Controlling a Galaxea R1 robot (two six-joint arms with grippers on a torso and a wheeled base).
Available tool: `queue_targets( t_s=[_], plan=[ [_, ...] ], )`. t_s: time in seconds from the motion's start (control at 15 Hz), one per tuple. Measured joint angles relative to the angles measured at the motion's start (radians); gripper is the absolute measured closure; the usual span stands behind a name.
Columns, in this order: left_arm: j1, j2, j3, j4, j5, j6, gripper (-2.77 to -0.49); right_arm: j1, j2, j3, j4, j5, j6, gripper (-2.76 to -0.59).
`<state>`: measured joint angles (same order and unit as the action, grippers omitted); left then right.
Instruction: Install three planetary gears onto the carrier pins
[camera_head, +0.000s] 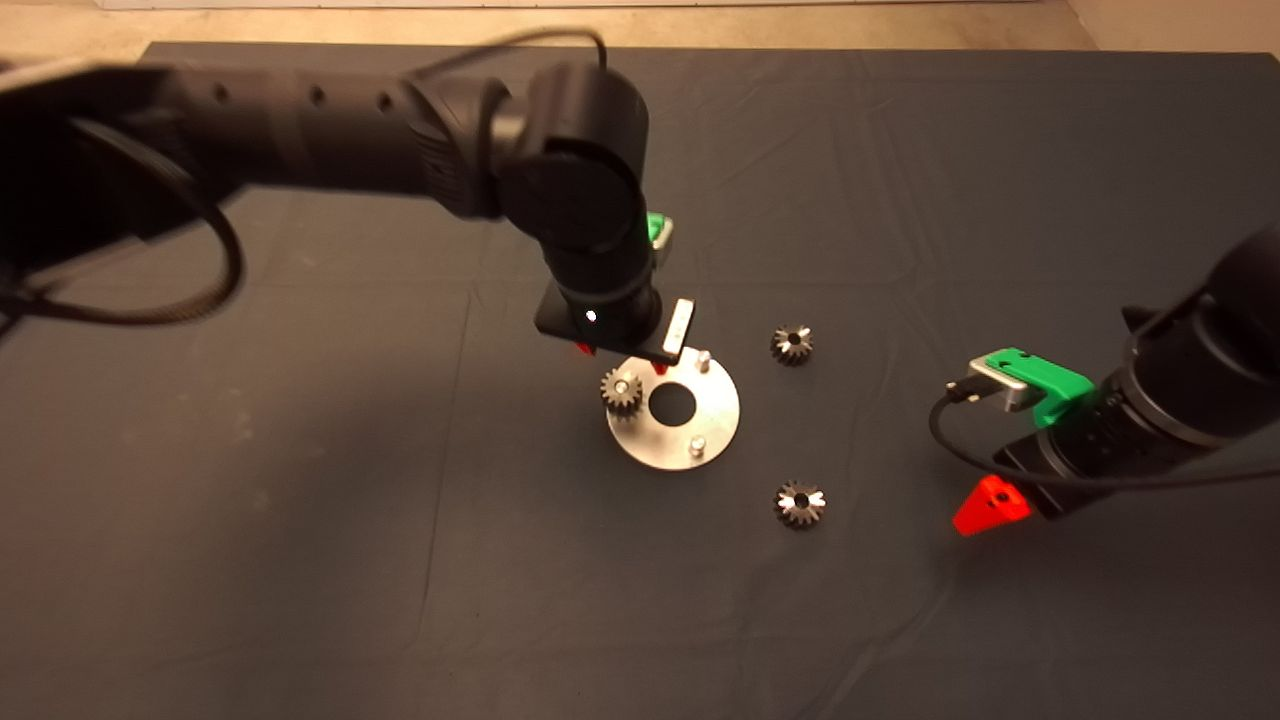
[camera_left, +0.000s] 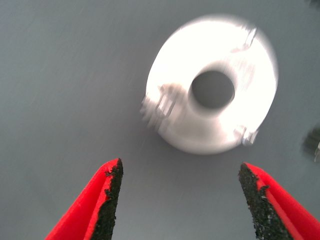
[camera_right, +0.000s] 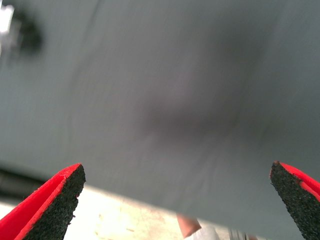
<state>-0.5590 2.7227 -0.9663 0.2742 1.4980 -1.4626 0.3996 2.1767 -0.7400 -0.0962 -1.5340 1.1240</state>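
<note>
Silver-grey, one small toothed gear (camera_head: 621, 391) already sits on a peg of the shiny round metal plate (camera_head: 715, 420), so the right claw, spread empty to the right of it, should next straddle a loose gear (camera_head: 791, 344) squarely before closing.
</note>
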Motion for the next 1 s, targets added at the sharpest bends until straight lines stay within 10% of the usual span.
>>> queue_targets(
  t_s=[0.13, 0.53, 0.73, 1.0],
  plan=[
    [0.032, -0.086, 0.116, -0.061, 0.021, -0.061, -1.72, 0.002, 0.073, -0.138, -0.001, -0.001, -0.082, -2.76],
    [0.026, -0.402, 0.507, -0.145, 0.022, -0.228, -1.89, 0.005, 0.305, -0.497, -0.007, 0.006, -0.275, -2.76],
    [0.026, -0.566, 0.602, -0.187, 0.031, -0.281, -2.04, 0.005, 0.389, -0.633, -0.008, 0.004, -0.337, -2.76],
    [0.023, -0.569, 0.621, -0.208, 0.026, -0.297, -2.04, 0.004, 0.495, -0.788, -0.008, 0.011, -0.386, -2.76]
  ],
)
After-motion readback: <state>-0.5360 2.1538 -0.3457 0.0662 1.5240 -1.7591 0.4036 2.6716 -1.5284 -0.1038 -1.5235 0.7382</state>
